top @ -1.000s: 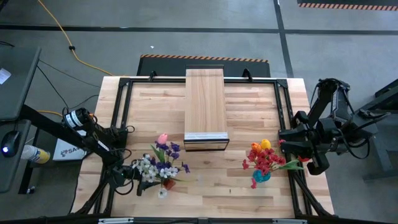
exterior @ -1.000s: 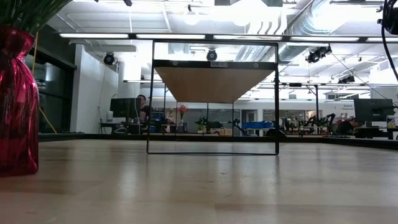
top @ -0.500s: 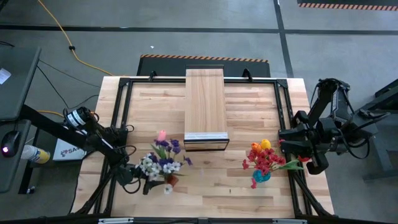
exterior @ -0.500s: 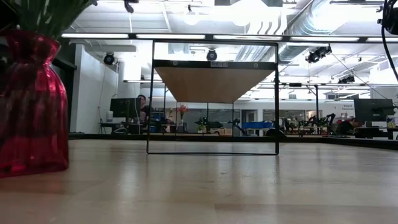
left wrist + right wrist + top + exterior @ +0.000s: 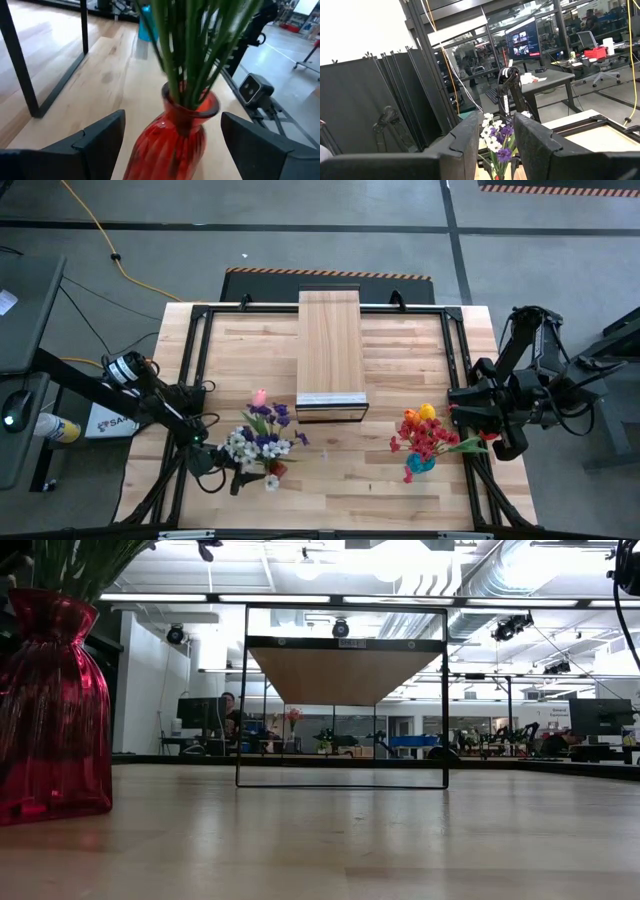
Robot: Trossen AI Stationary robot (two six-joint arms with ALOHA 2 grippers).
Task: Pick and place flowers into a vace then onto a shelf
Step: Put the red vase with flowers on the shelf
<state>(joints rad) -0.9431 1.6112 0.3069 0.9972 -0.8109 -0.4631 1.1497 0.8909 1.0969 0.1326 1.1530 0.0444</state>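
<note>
A red ribbed vase [image 5: 170, 145] holds purple, white and pink flowers [image 5: 262, 432] on green stems [image 5: 200, 45]. It stands upright at the table's near left, its base [image 5: 50, 812] at table level. My left gripper [image 5: 240, 472] reaches in level from the left, one finger on each side of the vase. A blue vase [image 5: 420, 463] with red, orange and yellow tulips [image 5: 422, 430] stands at the near right. The shelf [image 5: 330, 345] lies at the far middle. My right gripper [image 5: 452, 406] hangs raised at the right edge, open and holding nothing. My left gripper has the red vase's body [image 5: 135, 160], below the neck, between its two widely spread fingers [image 5: 95, 140]. The fingers come level from the table's left. Where they meet the vase lies below the wrist picture's edge. The vase stays upright, stems rising above the fingers.
Black frame rails [image 5: 195, 370] run along the table's left and right sides. The shelf rests on a black frame [image 5: 240, 700] with open space beneath. Bare planks [image 5: 340, 470] lie between the two vases. A person sits far behind the table [image 5: 230, 710].
My left gripper has gone a little toward the table's right and near edge and has rolled slightly. The red vase has gone with it to the right, still upright, and its bouquet has turned a little. The gap between the fingers is unchanged.
</note>
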